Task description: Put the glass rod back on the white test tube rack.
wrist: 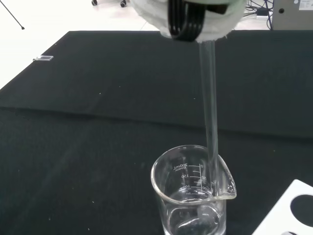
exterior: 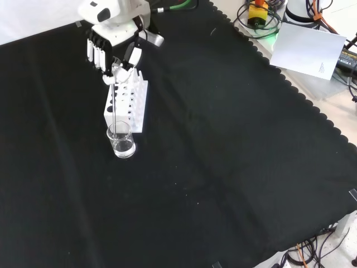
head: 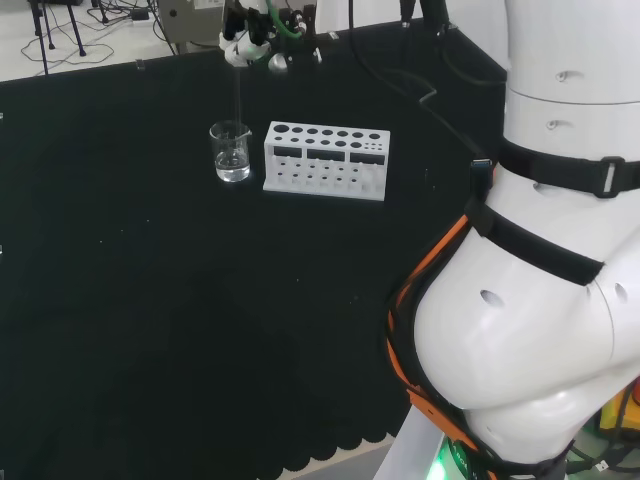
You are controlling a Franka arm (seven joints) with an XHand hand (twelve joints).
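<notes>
The hand [exterior: 111,53] hangs above a small glass beaker [exterior: 122,142] and pinches the top of a clear glass rod [exterior: 114,103]. The rod [wrist: 210,112] runs straight down from the hand, and its lower end stands inside the beaker [wrist: 193,193], which holds a little clear liquid. In the head view the hand [head: 245,40] is high at the far edge, with the rod [head: 237,95] dropping to the beaker [head: 231,152]. The white test tube rack [head: 325,160] stands right of the beaker in that view; in the front view the rack [exterior: 127,103] is just behind the beaker.
The arm's white links [head: 540,250] take up the right of the head view. Cables and papers [exterior: 307,47] lie off the cloth's far right corner in the front view. Black cloth [exterior: 223,167] spreads around the beaker and rack.
</notes>
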